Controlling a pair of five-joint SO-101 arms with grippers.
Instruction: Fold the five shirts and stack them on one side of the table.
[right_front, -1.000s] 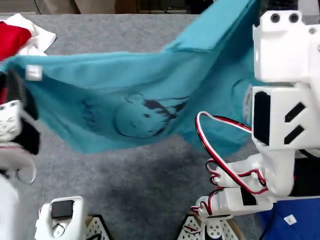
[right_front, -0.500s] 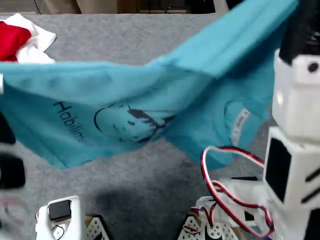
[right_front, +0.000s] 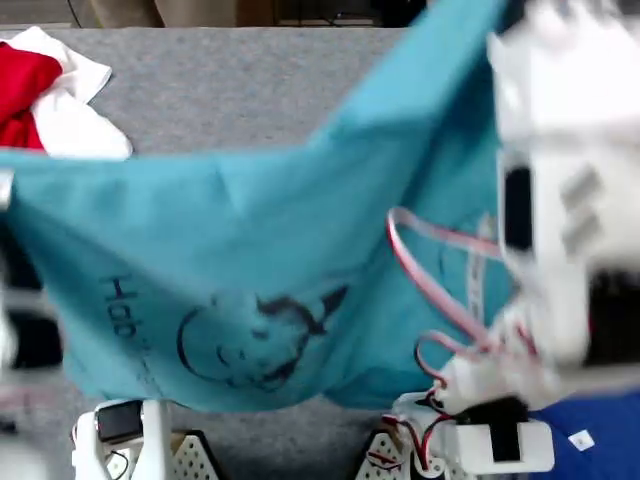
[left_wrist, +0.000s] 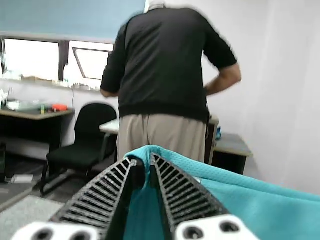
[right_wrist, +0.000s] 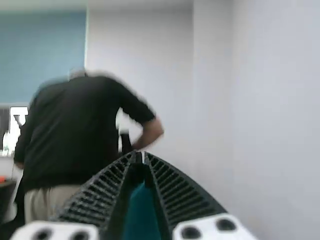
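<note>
Teal shirt (right_front: 250, 230) with a dark line-drawn face printed on it: lifted off the grey felt-covered table (right_front: 220, 70) and stretched wide above it, hanging like a sheet; the print faces the high camera and sits low on the cloth, toward the table's near edge; one end of the cloth climbs toward the table's far right side
Left gripper (left_wrist: 142, 167): black ribbed jaws pressed together on a fold of the teal shirt (left_wrist: 250, 200); the pinched edge pokes out at their tips and the rest of the cloth falls away to one side
Right gripper (right_wrist: 137, 160): jaws closed tight with a strip of the teal shirt (right_wrist: 140, 215) caught between them; held well above the table
White arm (right_front: 560, 200): blurred; stands over the table's near right part, in front of the shirt, with a red and white cable (right_front: 440, 305) looping beside it
Red and white clothes (right_front: 45, 90): crumpled heap on the table's far left corner, just beyond the shirt's upper edge
Dark blue cloth (right_front: 610, 460): lies at the table's near right corner; a small white tag shows on it
</note>
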